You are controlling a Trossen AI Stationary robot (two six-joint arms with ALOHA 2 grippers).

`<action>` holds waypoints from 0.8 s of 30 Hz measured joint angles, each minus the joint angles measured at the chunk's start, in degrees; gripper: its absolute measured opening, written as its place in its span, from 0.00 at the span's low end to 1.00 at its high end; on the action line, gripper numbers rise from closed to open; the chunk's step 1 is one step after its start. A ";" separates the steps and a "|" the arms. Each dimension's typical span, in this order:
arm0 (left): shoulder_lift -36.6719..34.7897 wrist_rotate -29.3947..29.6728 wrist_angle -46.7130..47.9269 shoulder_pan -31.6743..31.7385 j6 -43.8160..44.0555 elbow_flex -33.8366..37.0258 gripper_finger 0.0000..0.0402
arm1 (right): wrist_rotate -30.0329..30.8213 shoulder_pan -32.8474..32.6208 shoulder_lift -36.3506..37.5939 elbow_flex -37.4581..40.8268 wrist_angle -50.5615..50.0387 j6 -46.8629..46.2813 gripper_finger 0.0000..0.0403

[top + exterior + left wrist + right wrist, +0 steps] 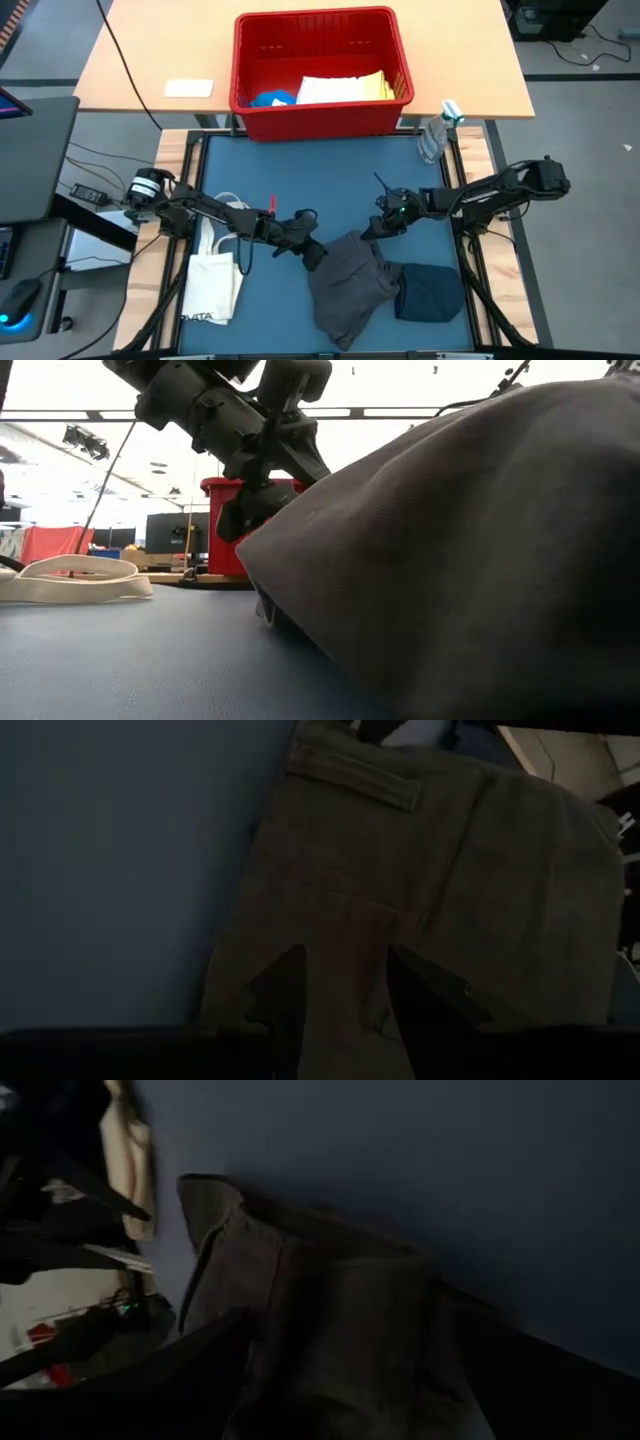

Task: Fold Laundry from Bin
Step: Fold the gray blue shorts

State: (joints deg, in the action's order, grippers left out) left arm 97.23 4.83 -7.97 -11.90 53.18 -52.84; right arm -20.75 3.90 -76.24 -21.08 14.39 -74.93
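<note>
While the grey cloth (pixel 348 283) lies crumpled at the lower centre of the high view, its long axis running from upper right to lower left, both arms meet at its upper edge. The left gripper (pixel 312 252) sits at its upper left corner, partly closed and its fingers apart over the cloth, not pinching it. The right gripper (pixel 377 229), spread wide and holding nothing, hovers over the upper right corner, equally near; the folded navy piece (pixel 430 291) rests just beside the cloth on the blue worktop (pixel 300 170).
</note>
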 joint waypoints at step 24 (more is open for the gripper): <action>-0.02 -0.69 2.24 0.22 3.87 -0.02 0.36 | -6.88 -1.94 -20.81 -3.78 26.33 0.51 0.71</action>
State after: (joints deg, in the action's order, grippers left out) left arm 97.21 4.14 -5.73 -11.68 57.05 -52.86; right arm -27.64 1.97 -97.05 -24.86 40.72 -74.42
